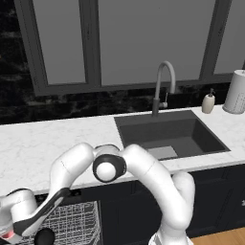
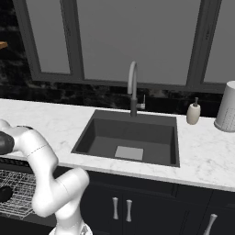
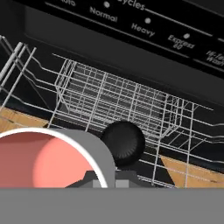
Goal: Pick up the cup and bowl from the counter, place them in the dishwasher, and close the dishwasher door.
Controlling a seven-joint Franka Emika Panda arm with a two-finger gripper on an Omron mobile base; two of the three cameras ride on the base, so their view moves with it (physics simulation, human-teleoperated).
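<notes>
The cup (image 3: 41,164), white with a red inside, fills the lower left of the hand view, and my gripper (image 3: 113,179) is shut on its wall. It hangs over the dishwasher's white wire rack (image 3: 113,96). On that rack, just past the cup, sits the black bowl (image 3: 123,143). From the left base camera the gripper (image 1: 10,230) is low at the left edge with a sliver of red cup, next to the bowl (image 1: 44,237) and rack (image 1: 76,222). The bowl (image 2: 4,193) also lies on the rack (image 2: 20,186) in the right base view. The dishwasher door is open under the rack.
The dishwasher's control strip (image 3: 144,22) runs above the rack. The marble counter (image 1: 38,143) holds a dark sink (image 1: 167,134) with a faucet (image 1: 162,86), a soap bottle (image 1: 208,103) and a white perforated cylinder (image 1: 237,91). Dark cabinets (image 2: 137,202) stand under the sink.
</notes>
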